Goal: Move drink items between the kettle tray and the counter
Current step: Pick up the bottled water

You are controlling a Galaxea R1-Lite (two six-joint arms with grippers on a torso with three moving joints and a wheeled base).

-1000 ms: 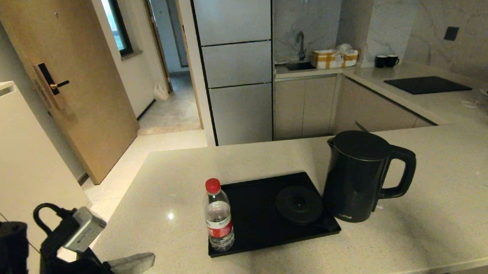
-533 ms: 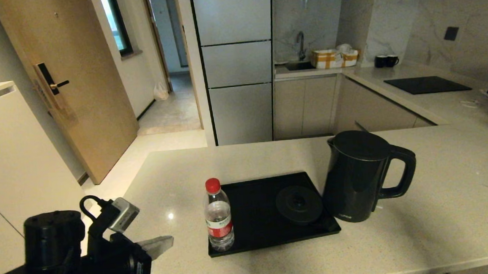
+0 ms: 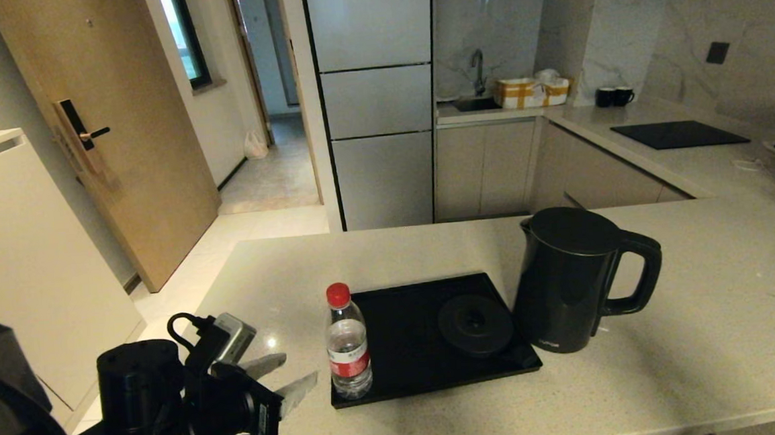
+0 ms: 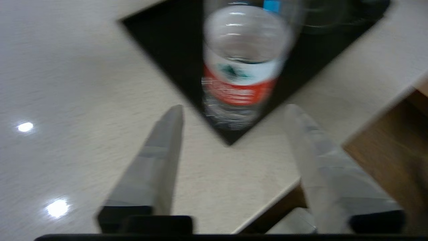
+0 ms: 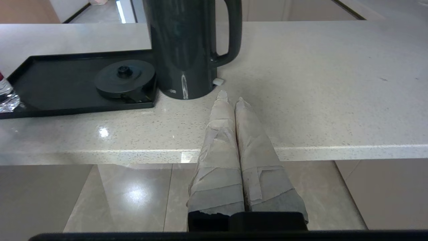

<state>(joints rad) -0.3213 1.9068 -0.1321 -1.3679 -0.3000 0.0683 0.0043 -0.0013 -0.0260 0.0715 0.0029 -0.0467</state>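
Note:
A clear water bottle (image 3: 347, 344) with red cap and red label stands upright in the near left corner of the glossy black tray (image 3: 401, 331). The tray's round base disc (image 3: 475, 323) is bare. The dark kettle (image 3: 573, 279) stands on the beige counter (image 3: 702, 306) just right of the tray, handle to the right. My left gripper (image 3: 291, 375) is open, low over the counter left of the bottle; the bottle (image 4: 242, 67) lies ahead of its spread fingers, not between them. My right gripper (image 5: 230, 97) is shut and empty, held before the counter's front edge, pointing at the kettle (image 5: 187, 47).
Behind the counter a far worktop carries a black cooktop (image 3: 677, 134), two black mugs (image 3: 612, 97) and a sink area. A wooden door (image 3: 106, 120) and white cabinet (image 3: 18, 226) stand to the left. The counter's near edge (image 5: 301, 150) runs under my right gripper.
My left arm has swung in from the lower left toward the bottle, and its second finger has come into view, spread open. Bottle, tray and kettle have not moved.

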